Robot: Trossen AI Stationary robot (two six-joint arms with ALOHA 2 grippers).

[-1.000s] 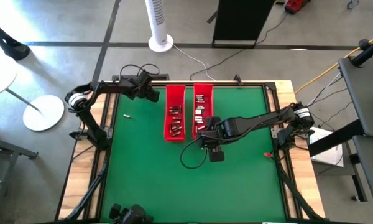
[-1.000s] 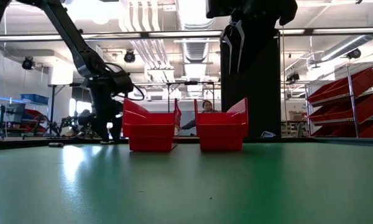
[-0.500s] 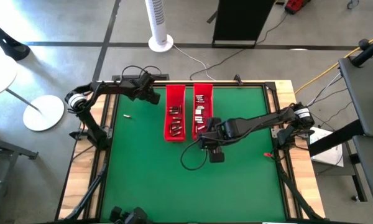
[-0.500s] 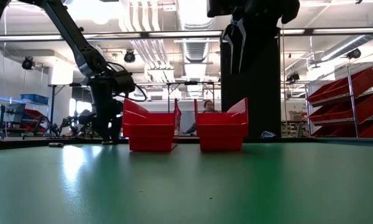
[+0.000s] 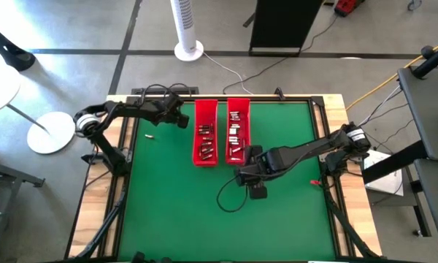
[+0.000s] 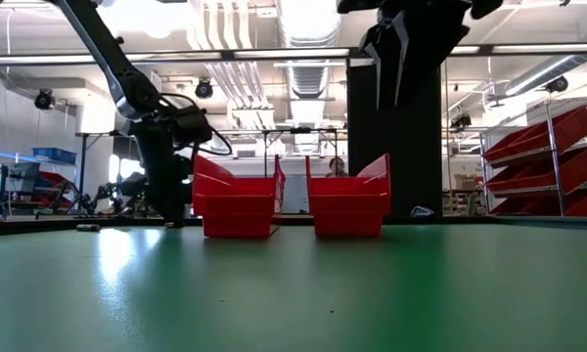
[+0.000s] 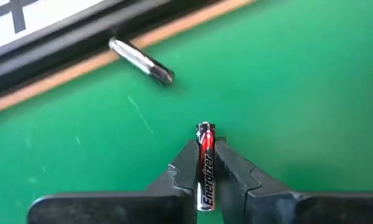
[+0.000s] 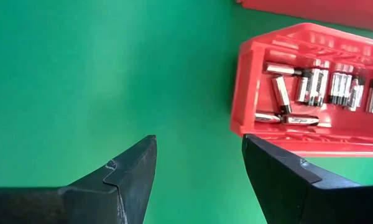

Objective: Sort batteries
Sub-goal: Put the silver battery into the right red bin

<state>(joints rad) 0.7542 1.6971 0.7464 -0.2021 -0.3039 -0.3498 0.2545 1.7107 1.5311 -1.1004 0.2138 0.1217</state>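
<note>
**Change over the last second: both arms shifted**

The right gripper [image 5: 242, 177] now sits nearer the table's front, off the near end of the right tray [image 5: 238, 131] and over bare green mat; a second ago it hung above that tray's near end. In the low view it appears further right. Its fingers [image 8: 127, 171] are spread with nothing between them. The left gripper [image 5: 182, 119] has edged slightly forward beside the left tray [image 5: 205, 133], its arm now bent lower.
</note>
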